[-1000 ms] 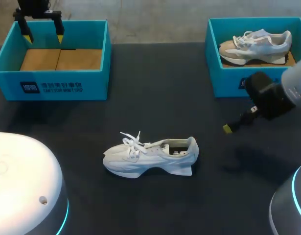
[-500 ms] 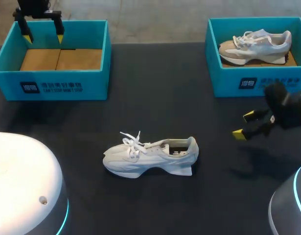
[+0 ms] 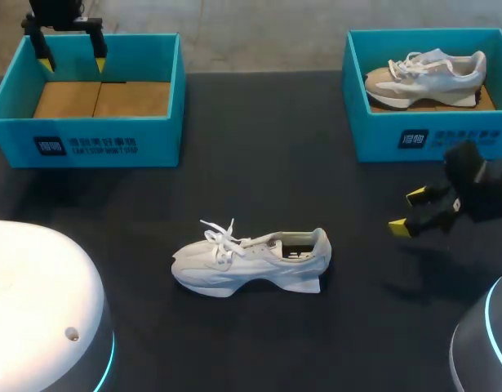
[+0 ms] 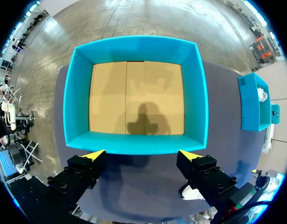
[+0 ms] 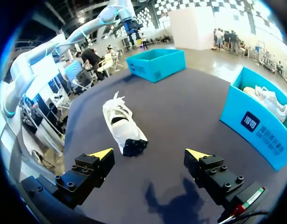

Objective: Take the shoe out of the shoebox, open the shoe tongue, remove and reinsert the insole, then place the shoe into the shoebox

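The shoe (image 3: 249,261) lies on its sole near the middle of the desk (image 3: 259,147), a little toward the near edge. It is out of its box. Its long side runs along the near edge. The toe points at the left edge and the heel points at the right edge. The laces sit on the toe half.

The right tool (image 3: 406,211) hangs low by the right edge, just in front of the right box (image 3: 422,140). Its two yellow tips stand wide apart and hold nothing. The heel is the part of the shoe closest to it. In the right wrist view the shoe (image 5: 120,122) lies ahead of the right tool (image 5: 149,154), heel first and toe pointing away.

The left tool (image 3: 72,61) is up over the left box (image 3: 87,145) at the far left corner, well apart from the shoe. It is spread wide too, with nothing in it. In the left wrist view the left box (image 4: 134,143) shows its brown floor ahead of the left tool (image 4: 142,156).

So the right arm is nearer. I think it should go for the heel end, so the tongue can be opened next.

I count two shoes: one on the desk and a second shoe (image 3: 426,75) in the right box. There are two boxes and two tools.
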Action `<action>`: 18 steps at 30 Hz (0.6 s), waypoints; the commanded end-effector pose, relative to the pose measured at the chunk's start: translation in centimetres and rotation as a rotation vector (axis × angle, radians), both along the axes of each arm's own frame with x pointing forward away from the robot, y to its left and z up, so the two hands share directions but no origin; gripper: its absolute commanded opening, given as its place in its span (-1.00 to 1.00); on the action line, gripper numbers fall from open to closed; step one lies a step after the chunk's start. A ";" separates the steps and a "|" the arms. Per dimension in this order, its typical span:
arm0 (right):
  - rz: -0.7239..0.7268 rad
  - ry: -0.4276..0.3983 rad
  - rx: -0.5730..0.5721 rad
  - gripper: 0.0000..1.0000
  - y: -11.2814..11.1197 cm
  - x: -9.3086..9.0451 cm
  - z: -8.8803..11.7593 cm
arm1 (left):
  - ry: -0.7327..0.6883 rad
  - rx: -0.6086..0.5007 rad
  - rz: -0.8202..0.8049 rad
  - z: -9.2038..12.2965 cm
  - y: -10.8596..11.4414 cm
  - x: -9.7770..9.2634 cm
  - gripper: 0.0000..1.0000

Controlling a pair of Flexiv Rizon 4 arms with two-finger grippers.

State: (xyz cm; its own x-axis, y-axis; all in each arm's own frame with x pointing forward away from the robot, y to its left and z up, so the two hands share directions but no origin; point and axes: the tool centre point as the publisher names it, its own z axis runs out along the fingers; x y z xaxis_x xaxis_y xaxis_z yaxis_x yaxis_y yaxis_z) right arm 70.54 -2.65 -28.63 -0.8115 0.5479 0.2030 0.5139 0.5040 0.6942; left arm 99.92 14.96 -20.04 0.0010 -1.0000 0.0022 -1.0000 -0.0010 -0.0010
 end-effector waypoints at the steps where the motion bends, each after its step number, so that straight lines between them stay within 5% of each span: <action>1: 0.066 -0.131 -0.004 1.00 1.0 0.4 -1.2 | 0.001 0.001 0.000 0.0 0.0 0.0 1.00; 18: 0.263 -0.225 0.087 1.00 -1.4 2.5 -3.6 | 0.001 0.001 0.000 0.0 0.0 0.0 1.00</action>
State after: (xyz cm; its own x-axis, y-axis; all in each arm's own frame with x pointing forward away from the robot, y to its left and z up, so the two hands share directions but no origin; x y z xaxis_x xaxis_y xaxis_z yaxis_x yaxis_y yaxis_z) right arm 72.18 -3.48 -31.78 -0.9415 0.3366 0.0165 0.2062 0.5367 0.8182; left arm 99.92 14.95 -20.04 0.0008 -1.0000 0.0022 -1.0000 -0.0008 -0.0010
